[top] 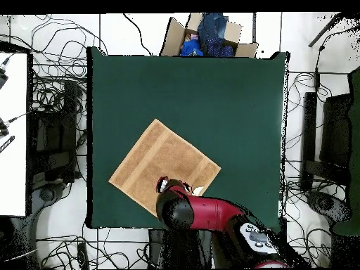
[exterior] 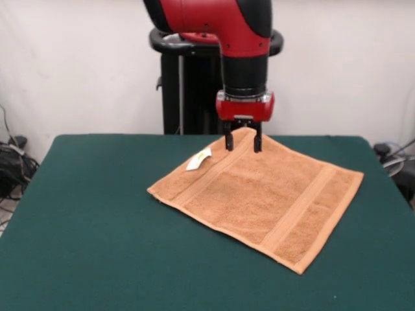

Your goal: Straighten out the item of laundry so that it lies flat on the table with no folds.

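On green felt table (exterior: pixel 84 214), rectangular terry towel (exterior: pixel 259 194) (flat)

Bare green desk (exterior: pixel 84 214) runs wide along the left and bottom of the front frame. Only the towel (exterior: pixel 259 194) lies centre-right, with the tool (exterior: pixel 243 143) standing at its upper corner.

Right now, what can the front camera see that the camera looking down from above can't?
Only the front view shows the end effector, its tips straddling the far corner of the orange-tan towel, and the black pedestal. Only the overhead view shows a cardboard box of clothes beyond the table. Both show the towel lying spread out, turned cornerwise on the green table, and the red arm.
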Action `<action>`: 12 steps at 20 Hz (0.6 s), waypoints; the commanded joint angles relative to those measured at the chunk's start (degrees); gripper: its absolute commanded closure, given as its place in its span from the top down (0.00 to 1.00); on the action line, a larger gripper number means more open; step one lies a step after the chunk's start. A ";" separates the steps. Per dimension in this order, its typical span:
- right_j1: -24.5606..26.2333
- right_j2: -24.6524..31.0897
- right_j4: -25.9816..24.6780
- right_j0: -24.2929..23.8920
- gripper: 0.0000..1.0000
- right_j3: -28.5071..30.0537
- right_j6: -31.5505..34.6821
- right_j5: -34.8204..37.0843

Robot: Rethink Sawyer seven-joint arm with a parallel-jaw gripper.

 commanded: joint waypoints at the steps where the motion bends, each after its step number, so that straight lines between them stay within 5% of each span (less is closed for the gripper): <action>1: 0.65 -2.78 2.70 1.94 1.00 -3.66 7.87 4.58; 6: 0.07 0.05 2.47 0.22 1.00 -2.67 6.72 6.70; 7: 0.02 0.33 2.27 -0.09 0.00 -2.63 6.30 7.44; 12: -0.28 0.92 2.60 -0.44 0.00 -2.50 6.29 8.71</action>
